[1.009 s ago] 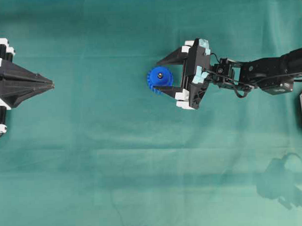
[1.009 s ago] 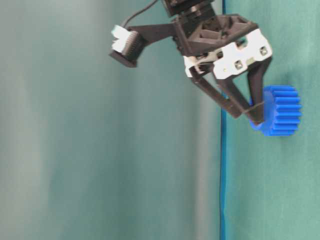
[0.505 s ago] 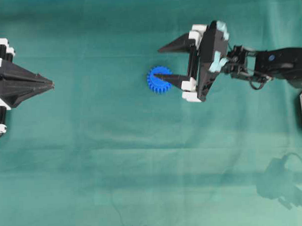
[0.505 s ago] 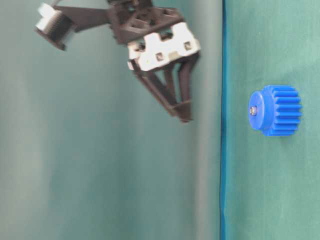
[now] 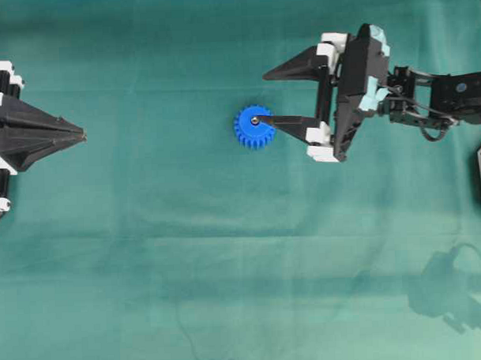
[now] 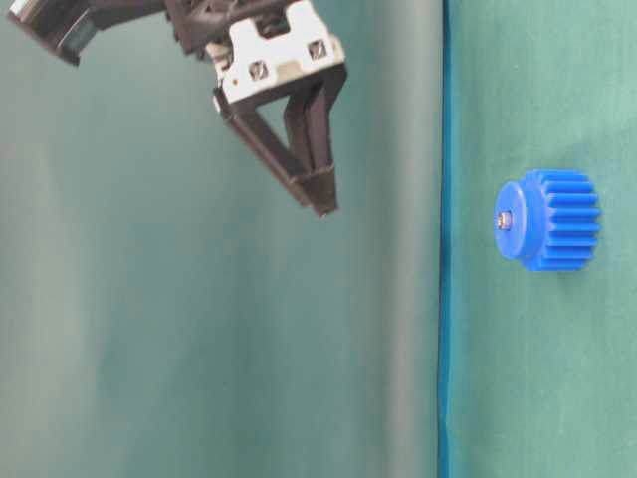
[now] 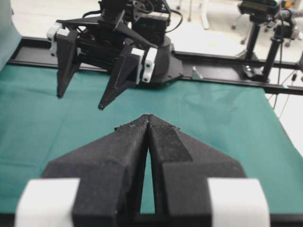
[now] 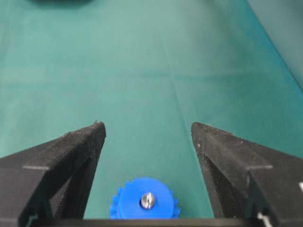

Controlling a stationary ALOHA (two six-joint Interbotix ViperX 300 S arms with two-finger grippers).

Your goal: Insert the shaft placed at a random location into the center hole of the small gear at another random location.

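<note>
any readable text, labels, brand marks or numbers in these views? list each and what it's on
None readable in any view.
small gear: plain blue, no marking.
shaft end: bare metal.
right gripper and left gripper: black fingers with white blocks, no lettering visible.
green cloth: unprinted.
Background stands in the left wrist view: too small to show any label.

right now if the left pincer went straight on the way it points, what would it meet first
Probably nothing nearby: the left pincer, shut, points across bare green cloth. The small gear lies roughly on that line, but depth is unclear.
</note>
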